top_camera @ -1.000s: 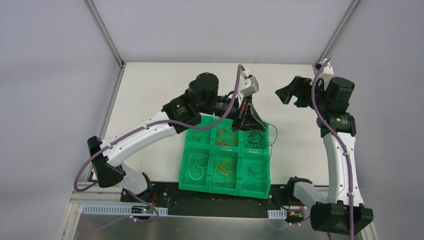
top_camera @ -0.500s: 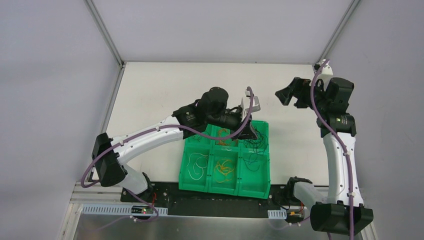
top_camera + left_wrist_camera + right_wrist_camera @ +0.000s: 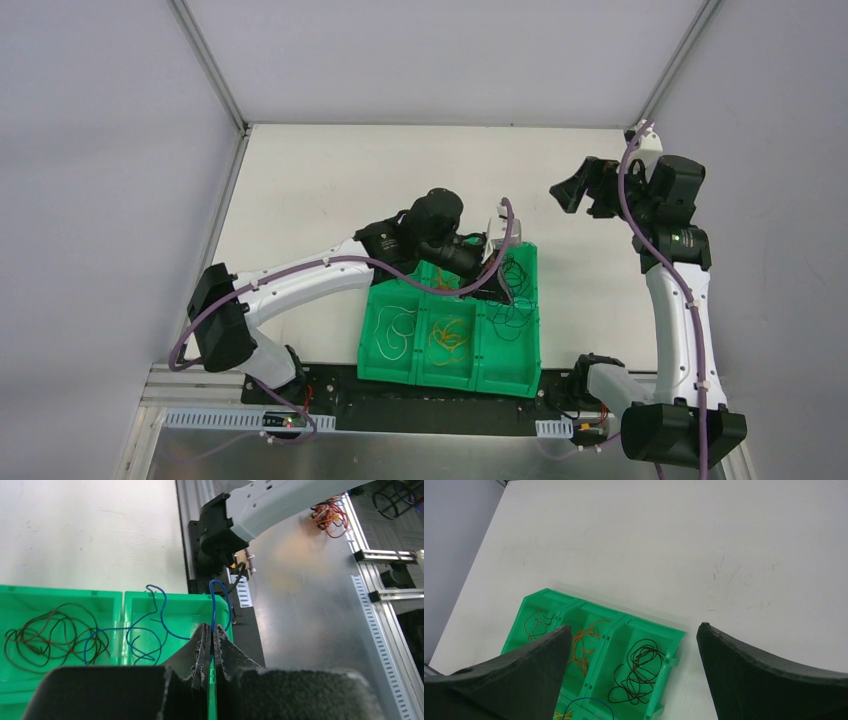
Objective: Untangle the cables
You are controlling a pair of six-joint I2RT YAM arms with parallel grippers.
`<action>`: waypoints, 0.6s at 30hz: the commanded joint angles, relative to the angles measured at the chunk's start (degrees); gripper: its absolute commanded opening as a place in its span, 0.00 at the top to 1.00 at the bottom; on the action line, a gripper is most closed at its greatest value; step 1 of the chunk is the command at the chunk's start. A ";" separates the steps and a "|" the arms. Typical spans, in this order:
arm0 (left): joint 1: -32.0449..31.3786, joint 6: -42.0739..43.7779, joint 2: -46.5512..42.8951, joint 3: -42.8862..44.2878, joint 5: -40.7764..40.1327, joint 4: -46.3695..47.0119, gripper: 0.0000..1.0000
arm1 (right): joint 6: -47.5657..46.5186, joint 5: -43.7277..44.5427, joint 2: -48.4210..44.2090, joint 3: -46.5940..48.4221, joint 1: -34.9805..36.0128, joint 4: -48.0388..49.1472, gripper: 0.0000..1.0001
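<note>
Left gripper [image 3: 211, 652]: well above the right-hand column of the green six-compartment tray [image 3: 450, 378]. Fingers pressed together, pinching a single strand of the blue wire [image 3: 211, 605].

Blue wire: from the pinch, a narrow loop stands out past the fingertips, about in line with the tray's near wall. The rest lies in loose curls on the floor of the near-right compartment. One curl reaches across the divider into the far-right compartment.

Black wire bundle [image 3: 640, 670]: slack coils in the far-right compartment, beside the blue curl. Cannot tell whether the two touch.

Right gripper [image 3: 635, 626]: held up to the right of the tray, over the white table [image 3: 674, 540], well apart from the left gripper. Fingers spread wide, nothing between them.

Other compartments:
- Far middle holds an orange wire [image 3: 583, 645].
- Far left holds a reddish-brown wire [image 3: 536, 622].
- Near left holds a white wire [image 3: 395, 325].
- Near middle holds a yellow-orange tangle [image 3: 450, 335].

Each lies loose on its own compartment floor. In the overhead view the left arm covers much of the far row.
</note>
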 commanded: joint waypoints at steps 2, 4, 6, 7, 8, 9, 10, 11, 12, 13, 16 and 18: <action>-1.09 1.27 -0.98 2.06 7.91 3.63 1.00 | -0.71 -1.48 -0.54 -0.22 -0.24 -0.57 0.01; -1.51 0.86 -1.09 2.08 8.56 3.63 1.00 | -0.70 -1.43 -0.85 -0.36 -0.24 -0.82 0.01; -1.95 0.01 -1.19 2.19 9.55 3.32 1.00 | -0.78 -1.38 -1.46 -1.05 -0.24 -0.81 0.01; -2.16 -0.61 -1.20 2.34 9.95 3.16 1.00 | -0.74 -1.43 -1.80 -1.39 -0.24 -0.77 0.01; -2.29 -1.29 -1.17 2.44 10.44 3.11 1.00 | -0.60 -1.47 -2.14 -1.76 -0.24 -0.82 0.01; -2.34 -1.98 -1.01 2.60 10.98 3.10 1.00 | -0.49 -1.54 -2.46 -2.02 -0.24 -0.95 0.01; -2.46 -2.58 -0.92 2.87 11.54 3.03 1.00 | -0.40 -1.61 -2.79 -2.32 -0.24 -1.12 0.01; -2.75 -2.96 -0.79 2.94 11.81 2.97 1.00 | -0.50 -1.73 -3.24 -2.69 -0.24 -1.16 0.01; -3.02 -3.18 -0.73 3.00 11.92 2.93 1.00 | -0.59 -1.72 -3.70 -3.05 -0.24 -1.25 0.01; -3.32 -3.27 -0.60 3.04 11.95 2.86 1.00 | -0.77 -1.70 -4.12 -3.37 -0.24 -1.38 0.01; -3.73 -3.78 -0.02 2.67 10.07 2.71 1.00 | -1.27 -1.55 -5.02 -4.15 -0.24 -1.89 0.01; -3.61 -3.05 0.80 2.58 6.40 0.65 1.00 | -1.35 -1.43 -5.59 -4.57 -0.24 -2.04 0.01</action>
